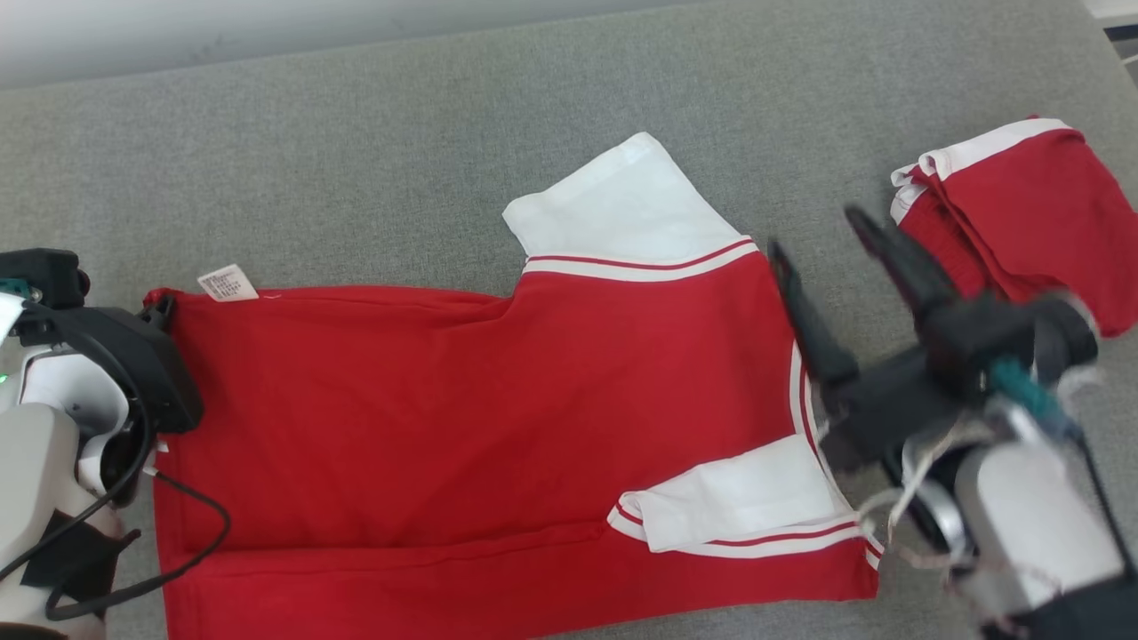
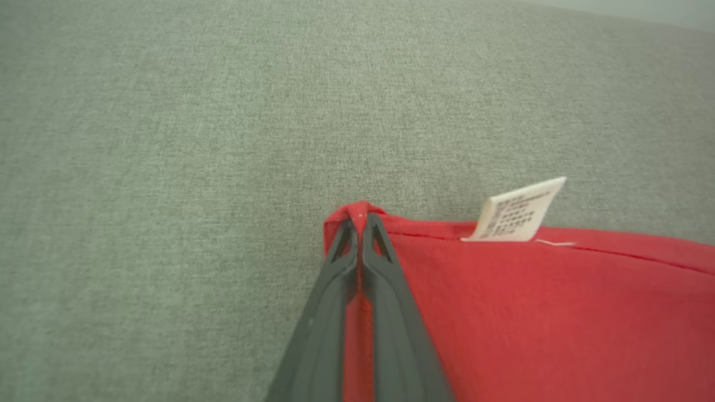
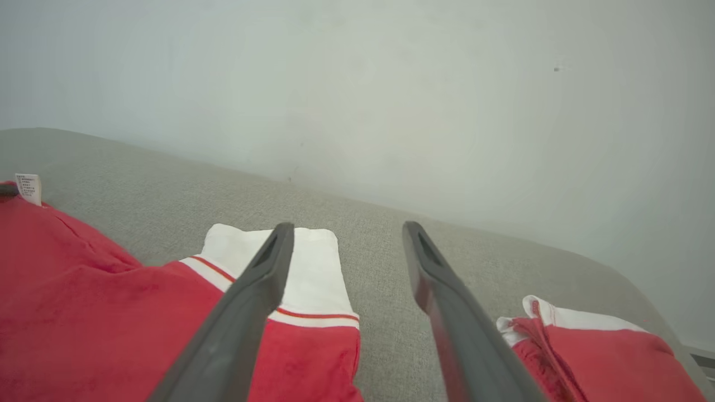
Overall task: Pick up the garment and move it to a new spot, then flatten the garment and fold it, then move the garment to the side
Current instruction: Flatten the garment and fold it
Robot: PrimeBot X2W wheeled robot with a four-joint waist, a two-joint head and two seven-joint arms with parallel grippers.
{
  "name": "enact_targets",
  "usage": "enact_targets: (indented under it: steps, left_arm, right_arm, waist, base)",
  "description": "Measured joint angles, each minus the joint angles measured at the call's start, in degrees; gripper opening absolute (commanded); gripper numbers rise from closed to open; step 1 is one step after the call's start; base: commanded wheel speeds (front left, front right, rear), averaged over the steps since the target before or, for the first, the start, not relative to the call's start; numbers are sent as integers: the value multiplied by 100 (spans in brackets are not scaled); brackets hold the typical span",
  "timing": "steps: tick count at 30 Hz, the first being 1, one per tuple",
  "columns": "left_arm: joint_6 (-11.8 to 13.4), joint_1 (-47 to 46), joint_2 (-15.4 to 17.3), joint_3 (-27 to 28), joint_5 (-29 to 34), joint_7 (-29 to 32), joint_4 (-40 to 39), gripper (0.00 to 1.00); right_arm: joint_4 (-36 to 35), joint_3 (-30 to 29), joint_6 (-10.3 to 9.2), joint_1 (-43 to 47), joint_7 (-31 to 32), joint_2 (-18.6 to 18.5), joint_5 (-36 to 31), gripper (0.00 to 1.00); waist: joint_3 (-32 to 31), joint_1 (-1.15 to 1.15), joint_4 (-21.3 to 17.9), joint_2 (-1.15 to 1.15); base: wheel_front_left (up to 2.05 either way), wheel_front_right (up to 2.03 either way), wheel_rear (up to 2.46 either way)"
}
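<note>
— Where are we on the task?
— As I judge it, pick-up and placing are done: the garment (image 1: 498, 409) lies spread fairly flat across the middle of the head view, on the grey cushion (image 1: 356, 133). Its lower sleeve (image 1: 738, 498) is turned in over the body and the upper sleeve (image 1: 622, 209) sticks out, so most of the folding and the move aside remain
— And the jaws?
— My left gripper (image 2: 360, 223) is clamped together on the hem corner, centre of the left wrist view, just left of the care label (image 2: 516, 211). My right gripper (image 1: 813, 229) stands wide apart with nothing in it, right of frame beside the collar end, short of a second folded garment (image 1: 1022, 213)
</note>
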Motion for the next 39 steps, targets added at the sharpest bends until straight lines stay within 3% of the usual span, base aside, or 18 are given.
enact_targets:
  steps: [6, 11, 22, 39]
  left_arm:
    - [-99, -213, -10, -8, -2, -44, 29, 0]
    - [-149, -330, -79, -43, -4, -92, 60, 0]
    - [-244, -602, -247, -236, -1, -100, 234, 0]
    - [-343, -797, -560, -455, -1, -297, 509, 0]
  right_arm:
    - [749, 14, 417, -1290, 1121, -109, 371, 100]
    - [1600, 8, 532, -2190, 1957, -133, 691, 100]
    - [3238, 152, 626, -3081, 3038, -88, 1115, 100]
    - [4508, 297, 660, -4130, 3624, 107, 1299, 100]
  waist:
    - [136, 0, 43, 0]
    - [232, 0, 136, 0]
    - [381, 1, 436, 0]
    - [454, 1, 955, -1]
  base:
    - [0, 0, 0]
    - [0, 0, 0]
    - [0, 0, 0]
    - [0, 0, 0]
